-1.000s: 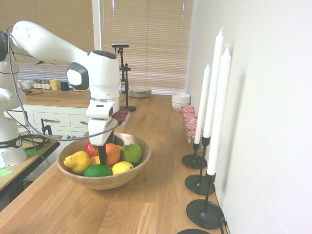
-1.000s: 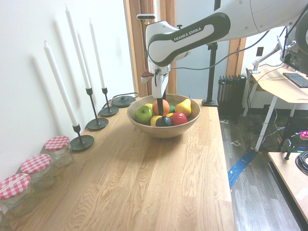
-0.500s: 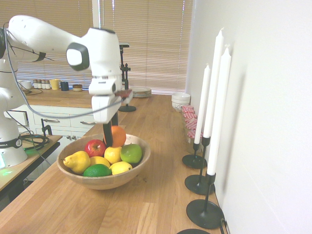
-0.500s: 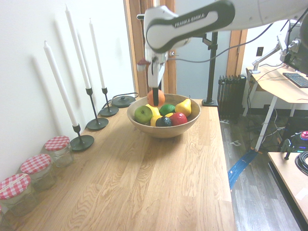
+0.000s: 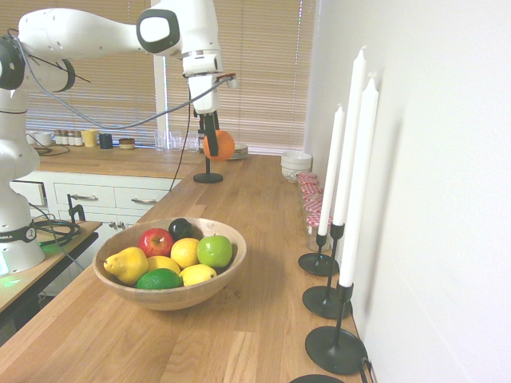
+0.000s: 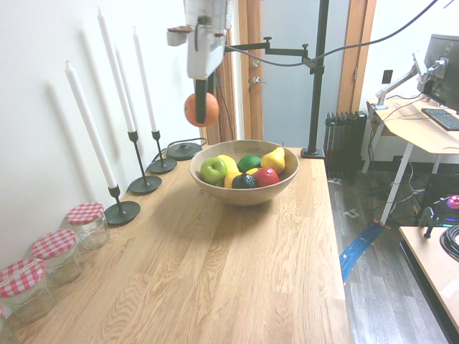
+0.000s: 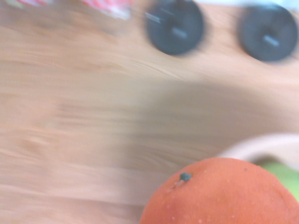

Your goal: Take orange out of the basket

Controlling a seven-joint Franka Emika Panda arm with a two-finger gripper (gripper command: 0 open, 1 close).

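on the wooden desk (image 5: 239, 335) the basket (image 5: 227, 267) sits below; the jaws (image 5: 212, 144), clamped on the orange (image 5: 221, 146), have risen well above it since before.

The white, glossy, rounded-shell robot arm (image 5: 88, 33) is built from thick tubular links joined by bulbous housings. A white round cap ringed in black (image 5: 157, 20) is set into the side of the upper joint, and a black band is seen at the joint near the left edge of the first exterior view. A thin grey cable (image 5: 120, 120) is looped loosely below the links. A narrow white wrist block (image 6: 204, 43) is carried below, with a small dark red piece (image 6: 179, 31) at its side, ending in the slim dark two-finger gripper (image 5: 211, 136).
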